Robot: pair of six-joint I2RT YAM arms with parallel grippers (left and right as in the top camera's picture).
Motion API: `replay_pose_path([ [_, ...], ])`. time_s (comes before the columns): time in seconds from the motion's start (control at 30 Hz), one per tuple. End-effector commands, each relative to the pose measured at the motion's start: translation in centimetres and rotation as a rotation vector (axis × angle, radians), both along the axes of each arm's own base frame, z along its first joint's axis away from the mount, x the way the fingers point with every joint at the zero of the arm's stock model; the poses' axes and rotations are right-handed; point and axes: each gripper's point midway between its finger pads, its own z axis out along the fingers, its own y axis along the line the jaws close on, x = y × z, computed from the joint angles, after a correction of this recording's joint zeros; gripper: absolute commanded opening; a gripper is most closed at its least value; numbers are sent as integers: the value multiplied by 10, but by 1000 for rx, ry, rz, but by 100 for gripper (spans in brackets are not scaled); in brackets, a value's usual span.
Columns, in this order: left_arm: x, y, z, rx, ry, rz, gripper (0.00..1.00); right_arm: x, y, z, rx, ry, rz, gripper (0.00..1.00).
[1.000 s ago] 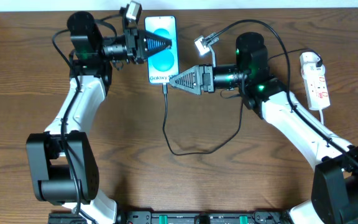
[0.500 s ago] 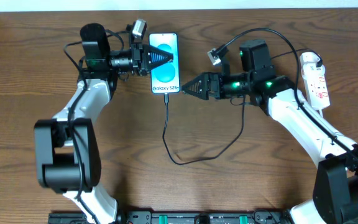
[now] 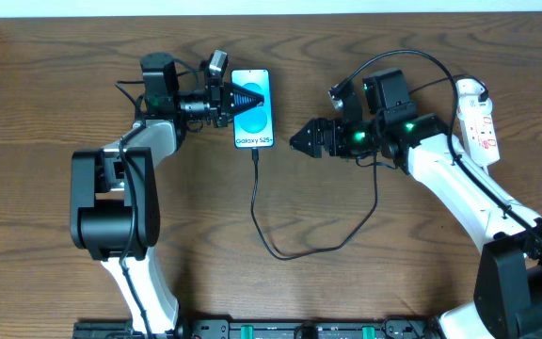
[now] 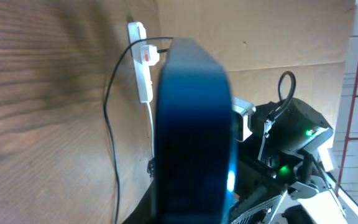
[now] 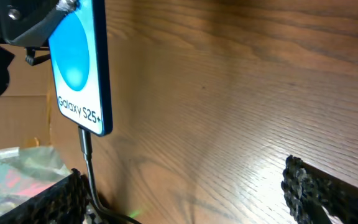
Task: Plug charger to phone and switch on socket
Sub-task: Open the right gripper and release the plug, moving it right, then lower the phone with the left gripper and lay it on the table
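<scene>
The phone (image 3: pixel 253 121), its blue screen lit, is held flat above the table, and my left gripper (image 3: pixel 257 97) is shut on its upper half. In the left wrist view the phone's dark edge (image 4: pixel 194 124) runs down the middle of the frame and hides my fingers. The charger's black connector (image 5: pixel 86 144) sits in the phone's bottom port. Its thin cable (image 3: pixel 262 217) loops across the table toward the white socket (image 3: pixel 483 127) at the right edge. My right gripper (image 3: pixel 296 141) stands open just right of the connector, with its fingers (image 5: pixel 319 193) wide apart and touching nothing.
The socket (image 4: pixel 140 62) and its white lead also show in the left wrist view. Thick black robot cables arch over the right arm (image 3: pixel 412 66). The cable loop (image 3: pixel 290 252) lies on the wood at mid-table.
My right gripper has opened a little wider and drawn back to the right. My left gripper has carried the phone toward the table's middle.
</scene>
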Motion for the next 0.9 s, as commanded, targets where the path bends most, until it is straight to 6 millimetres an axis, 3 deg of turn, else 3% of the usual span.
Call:
replay_pose_path([
  [0.0,5,2,-11,9,-22,13,7,5,-5,-1,-31,-23,-9,99],
  [0.5,24,9,-51,118,77,163,7,5,-10,-6,-65,-15,-26,99],
  [0.73,13,15,-88,242,160,195,7,6,-10,-6,-70,-17,-30,99],
  [0.87,9,16,-92,252,173,189,7,6,-10,-6,-70,-18,-30,99],
])
